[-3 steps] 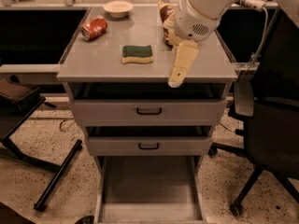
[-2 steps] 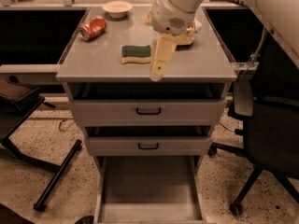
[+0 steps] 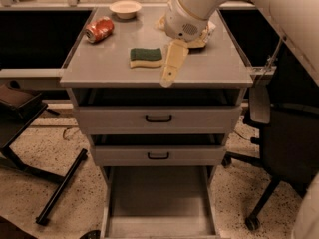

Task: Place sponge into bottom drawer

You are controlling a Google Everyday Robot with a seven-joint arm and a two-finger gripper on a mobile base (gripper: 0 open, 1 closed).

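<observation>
Camera view: sponge [image 3: 146, 57] lies flat on the cabinet top [image 3: 99, 63], green side up, well above the bottom drawer [image 3: 159, 198], which stands pulled out.
Gripper [image 3: 167, 78]: hangs just right of the sponge, tip near the top's front edge, carrying nothing; fully open.
Sponge axis: long side runs left to right, roughly parallel to the front edge; short ends face the can [image 3: 99, 29] side and the gripper.
Risk, approach: descending from this offset would likely shove the sponge sideways rather than straddle it.
Risk, grasp: soft foam may squash and slip.
Risk, release: a drop from high up could catch the upper drawers' fronts.
</observation>
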